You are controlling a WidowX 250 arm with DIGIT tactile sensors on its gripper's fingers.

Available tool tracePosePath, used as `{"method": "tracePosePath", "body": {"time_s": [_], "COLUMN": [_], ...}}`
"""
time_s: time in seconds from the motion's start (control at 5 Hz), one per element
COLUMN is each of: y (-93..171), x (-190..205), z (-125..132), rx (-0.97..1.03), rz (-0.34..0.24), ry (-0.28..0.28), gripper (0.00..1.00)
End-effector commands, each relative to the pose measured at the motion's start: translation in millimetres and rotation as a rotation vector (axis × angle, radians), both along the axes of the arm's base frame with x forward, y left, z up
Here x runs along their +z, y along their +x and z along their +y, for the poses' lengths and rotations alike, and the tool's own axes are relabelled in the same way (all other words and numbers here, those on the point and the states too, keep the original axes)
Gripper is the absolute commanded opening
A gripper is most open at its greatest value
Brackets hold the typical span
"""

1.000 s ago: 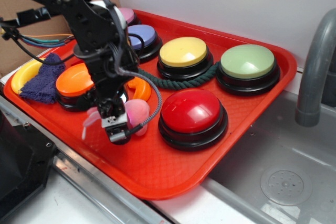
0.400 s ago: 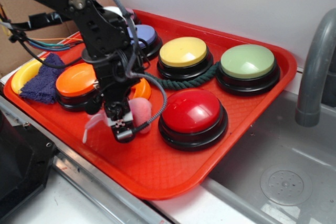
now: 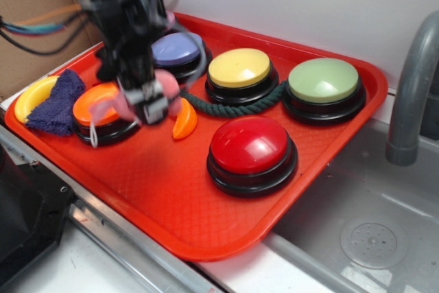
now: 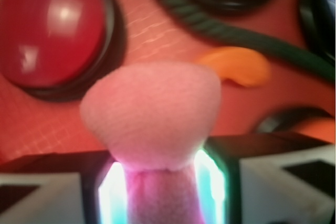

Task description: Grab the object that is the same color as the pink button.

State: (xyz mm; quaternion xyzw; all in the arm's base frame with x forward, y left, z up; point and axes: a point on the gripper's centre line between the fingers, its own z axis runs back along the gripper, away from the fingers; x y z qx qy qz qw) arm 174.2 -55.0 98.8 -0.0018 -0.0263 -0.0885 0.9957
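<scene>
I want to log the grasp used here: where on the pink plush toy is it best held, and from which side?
Around its narrow middle, from above, as the gripper does now: the pink plush toy squeezes thin between the fingers, and its wider head bulges past them, likely resisting slip.

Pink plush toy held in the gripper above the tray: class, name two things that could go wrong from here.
1. The gripper pinches only a narrow part of the pink plush toy; soft fabric might slip out.
2. A dangling limb hangs near the orange button and might drag or snag on it.
</scene>
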Motion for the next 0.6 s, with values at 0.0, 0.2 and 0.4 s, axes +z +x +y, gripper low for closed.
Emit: {"method": "tracePosePath", "body": {"time_s": [0.0, 0.2, 0.4], "y": [12.4, 13.7, 16.5], "x": [78.2, 96.7, 110.1], "z": [25.2, 35.6, 43.7], "rx": [0.324, 0.358, 0.403], "rz": [-0.072, -0.107, -0.109], "ry": [0.043, -0.015, -0.045], "gripper": [0.0, 0.0, 0.0]}}
